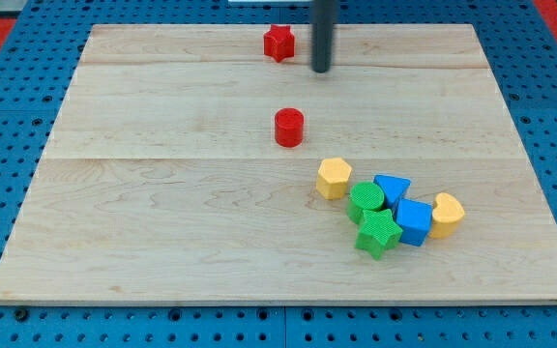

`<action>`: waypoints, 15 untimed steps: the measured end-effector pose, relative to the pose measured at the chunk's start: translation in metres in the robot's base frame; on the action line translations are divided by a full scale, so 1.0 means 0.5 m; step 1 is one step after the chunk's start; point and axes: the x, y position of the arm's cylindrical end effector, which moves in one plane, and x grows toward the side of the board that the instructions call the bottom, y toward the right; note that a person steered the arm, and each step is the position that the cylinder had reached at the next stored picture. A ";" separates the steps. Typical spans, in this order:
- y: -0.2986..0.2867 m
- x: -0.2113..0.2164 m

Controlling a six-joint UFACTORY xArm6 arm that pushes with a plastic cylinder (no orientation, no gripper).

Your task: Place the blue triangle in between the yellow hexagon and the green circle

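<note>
No writing legible on any block or the desk [162, 242]. My tip [321, 71] sits just right of the red star [278, 43]; I carry no claw, nothing held. Blue triangle [392, 188] is partly hidden behind the blue cube [414, 221], touching the green circle [366, 201].

You will find nothing to read here: no words, labels, brand marks, numbers or signs appear anywhere. The desk [162, 193] is plain bare wood, and none of the coloured blocks on it carries any print that you can make out. The dark rod at the view's top is unmarked as well.
</note>
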 end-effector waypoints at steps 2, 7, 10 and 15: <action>0.254 0.196; -0.041 0.410; -0.139 0.374; -0.181 0.474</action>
